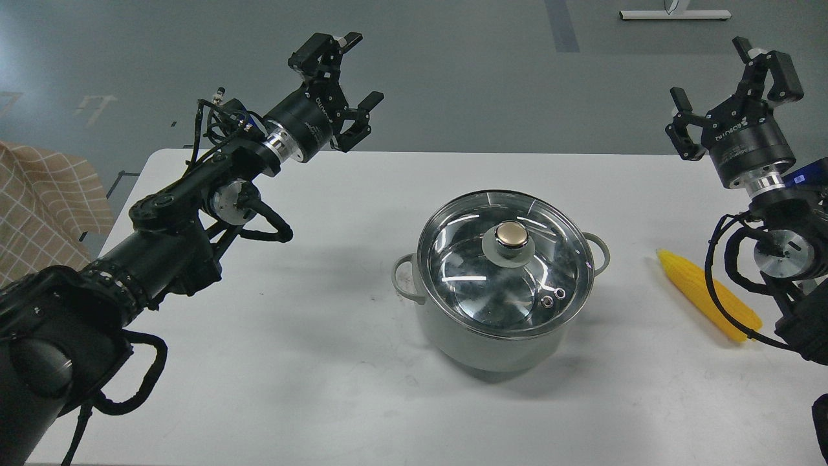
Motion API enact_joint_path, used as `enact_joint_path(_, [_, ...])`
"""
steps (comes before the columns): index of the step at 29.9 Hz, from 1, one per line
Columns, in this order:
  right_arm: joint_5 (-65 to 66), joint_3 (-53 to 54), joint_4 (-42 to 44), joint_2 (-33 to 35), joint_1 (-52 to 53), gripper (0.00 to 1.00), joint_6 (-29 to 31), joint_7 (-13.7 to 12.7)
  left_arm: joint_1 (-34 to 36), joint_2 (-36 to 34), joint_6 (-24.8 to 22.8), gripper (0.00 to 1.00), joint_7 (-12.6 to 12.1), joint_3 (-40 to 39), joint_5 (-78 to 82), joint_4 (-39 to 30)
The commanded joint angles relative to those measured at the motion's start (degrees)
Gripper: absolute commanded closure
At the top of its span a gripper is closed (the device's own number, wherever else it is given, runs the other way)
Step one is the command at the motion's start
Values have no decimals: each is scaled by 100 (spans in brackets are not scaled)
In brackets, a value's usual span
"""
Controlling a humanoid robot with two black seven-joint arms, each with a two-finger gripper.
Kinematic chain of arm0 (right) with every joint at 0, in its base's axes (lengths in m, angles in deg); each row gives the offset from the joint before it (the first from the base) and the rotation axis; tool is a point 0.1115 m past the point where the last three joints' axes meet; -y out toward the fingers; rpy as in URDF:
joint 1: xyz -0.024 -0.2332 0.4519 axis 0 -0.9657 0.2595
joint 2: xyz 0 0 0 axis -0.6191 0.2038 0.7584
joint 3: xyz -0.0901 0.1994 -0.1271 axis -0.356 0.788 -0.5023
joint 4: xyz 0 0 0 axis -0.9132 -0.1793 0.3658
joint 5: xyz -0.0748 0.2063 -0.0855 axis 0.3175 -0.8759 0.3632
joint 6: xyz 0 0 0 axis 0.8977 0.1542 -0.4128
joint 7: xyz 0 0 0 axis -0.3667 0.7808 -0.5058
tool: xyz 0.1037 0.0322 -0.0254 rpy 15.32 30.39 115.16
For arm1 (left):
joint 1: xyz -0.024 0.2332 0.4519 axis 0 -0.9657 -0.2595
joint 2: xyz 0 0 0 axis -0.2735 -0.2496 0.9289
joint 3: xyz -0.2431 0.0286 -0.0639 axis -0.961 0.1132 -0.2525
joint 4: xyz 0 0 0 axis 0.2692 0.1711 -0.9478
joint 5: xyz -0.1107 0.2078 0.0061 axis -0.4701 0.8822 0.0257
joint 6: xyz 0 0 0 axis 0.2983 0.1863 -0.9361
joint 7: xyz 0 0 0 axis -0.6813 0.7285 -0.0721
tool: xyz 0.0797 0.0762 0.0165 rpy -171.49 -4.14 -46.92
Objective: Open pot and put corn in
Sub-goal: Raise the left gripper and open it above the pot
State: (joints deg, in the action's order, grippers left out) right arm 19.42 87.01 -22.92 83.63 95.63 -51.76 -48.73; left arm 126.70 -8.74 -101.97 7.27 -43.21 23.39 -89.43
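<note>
The pale grey-green pot stands in the middle of the white table, closed by a round glass lid with a brass-coloured knob. A yellow corn cob lies on the table to the pot's right, its tip pointing toward the pot, partly crossed by my right arm's cable. My left gripper hangs open and empty above the table's far left edge, well away from the pot. My right gripper is open and empty too, raised above the far right edge, beyond the corn.
A checked cloth lies off the table's left side. Grey floor stretches beyond the far edge. Bare tabletop surrounds the pot in front and to the left.
</note>
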Motion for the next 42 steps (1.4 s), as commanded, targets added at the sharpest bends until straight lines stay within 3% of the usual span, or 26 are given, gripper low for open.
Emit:
enact_joint_path(1, [-42,6,-44,8,-10,1,-1,1,-1,17,1,2,74,-71,-4,4])
enact_joint_path(6, [-42,15,-202,43,-28,0,-1,1,-1,53,1,2,215,-71,5,12])
enact_joint_path(16, [-33,6,-299,51,-37,0,-1,1,-1,-53,1,2,163,-89,-4,30])
enact_joint_path(32, [-24,-47,-571,341,-46,0,-1,1,-54,97,1,2,285,-475,-461,-32])
enact_joint_path(42, [-24,-47,-615,333,-46,0,-1,1,-238,97,1,2,294,-668,-461,-357])
